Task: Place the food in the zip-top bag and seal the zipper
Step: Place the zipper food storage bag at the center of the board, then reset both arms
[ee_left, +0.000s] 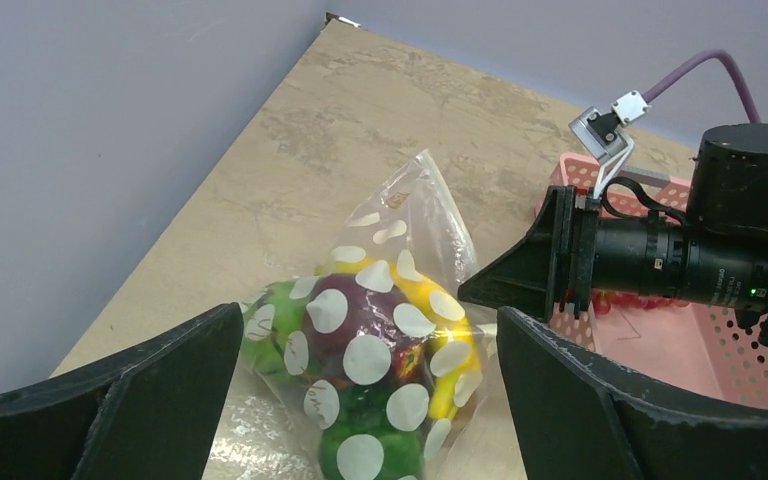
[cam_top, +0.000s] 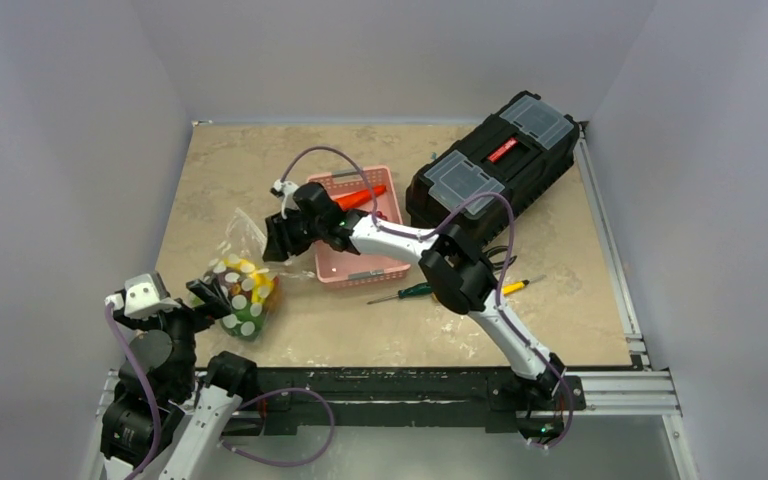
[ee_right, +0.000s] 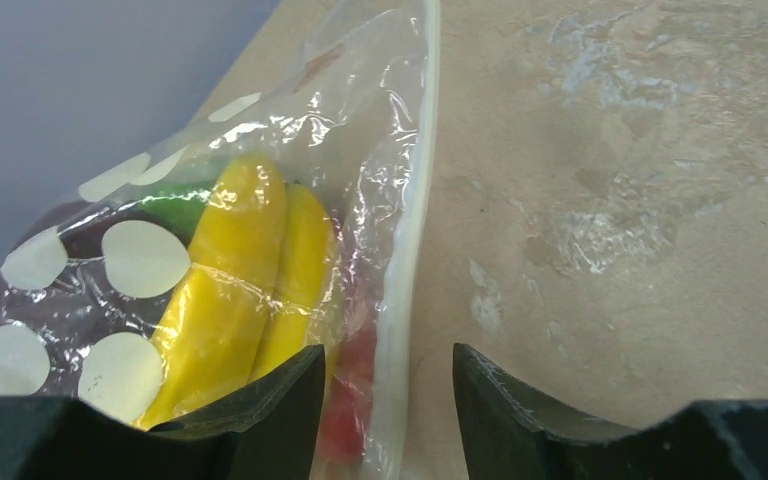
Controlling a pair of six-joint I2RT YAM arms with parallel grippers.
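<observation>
The zip-top bag (cam_top: 243, 288) lies at the front left of the table with food in it: a yellow banana bunch (ee_right: 230, 290), a dark-red piece (ee_left: 365, 315), green pieces (ee_left: 390, 415) and a red piece (ee_right: 352, 395). My left gripper (ee_left: 368, 330) is open, held well above the table over the bag's left edge. It also shows in the top view (cam_top: 212, 298). My right gripper (ee_right: 388, 360) is open, its jaws on either side of the white zipper (ee_right: 407, 280) at the bag's mouth. It also shows in the top view (cam_top: 272, 243). An orange carrot (cam_top: 360, 197) lies in the pink basket (cam_top: 365, 268).
A black toolbox (cam_top: 495, 165) stands at the back right. A green-handled screwdriver (cam_top: 405, 292) and a yellow-handled one (cam_top: 515, 285) lie in front of the basket. Grey walls close in the left and back edges.
</observation>
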